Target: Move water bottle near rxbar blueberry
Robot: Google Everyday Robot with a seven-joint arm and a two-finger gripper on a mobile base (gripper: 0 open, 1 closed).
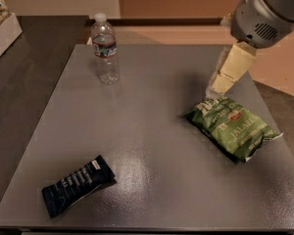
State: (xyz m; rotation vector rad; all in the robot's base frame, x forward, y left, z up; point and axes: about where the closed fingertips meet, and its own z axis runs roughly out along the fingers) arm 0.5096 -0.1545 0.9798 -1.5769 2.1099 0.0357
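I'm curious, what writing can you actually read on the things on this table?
"JALA..." on the green chip bag; its other words are too blurred to read.
rxbar blueberry: white text lines, too small to read.
water bottle: the label cannot be read.
gripper, hanging just over the bag's far end: no writing seen on it.

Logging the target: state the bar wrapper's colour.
The bar is dark navy with white text, camera view. The end effector hangs near the green bag.
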